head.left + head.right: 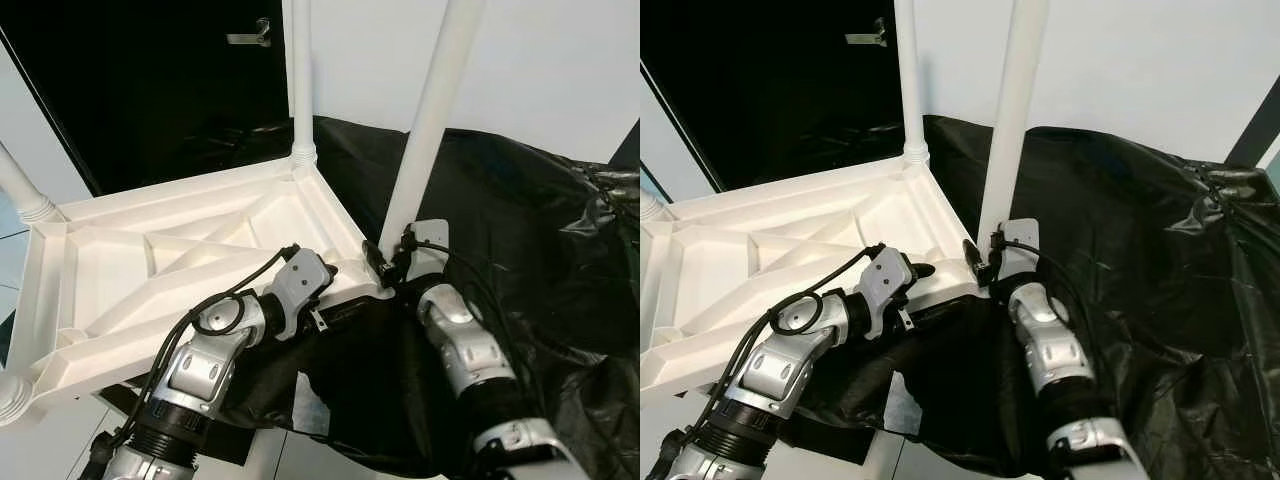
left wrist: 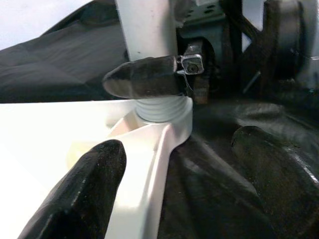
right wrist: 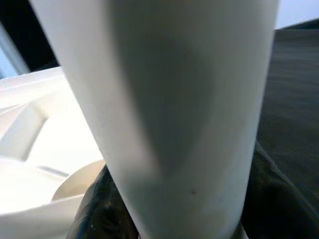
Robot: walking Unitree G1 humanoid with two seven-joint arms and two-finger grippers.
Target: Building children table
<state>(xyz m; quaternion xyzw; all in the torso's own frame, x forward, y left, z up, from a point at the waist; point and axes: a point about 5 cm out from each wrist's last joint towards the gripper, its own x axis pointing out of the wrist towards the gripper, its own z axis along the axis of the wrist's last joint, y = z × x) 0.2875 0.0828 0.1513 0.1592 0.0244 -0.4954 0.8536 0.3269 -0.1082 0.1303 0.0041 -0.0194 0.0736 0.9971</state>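
The white children's table top (image 1: 150,250) lies upside down with its ribbed underside up. A white table leg (image 1: 430,120) stands upright in the near right corner socket (image 2: 162,112). My right gripper (image 1: 385,262) is shut on this leg just above the socket, with dark fingers (image 3: 94,209) on both sides of it. My left gripper (image 1: 335,283) is open and straddles the table's front rim (image 2: 154,169) close to that corner. One of its fingers (image 2: 89,184) is over the white underside, the other over the black sheet.
A second leg (image 1: 300,80) stands in the far corner, and two more leg ends (image 1: 20,190) show at the left. Crumpled black plastic sheet (image 1: 520,220) covers the surface to the right. Behind are a dark door with a handle (image 1: 250,35) and a white wall.
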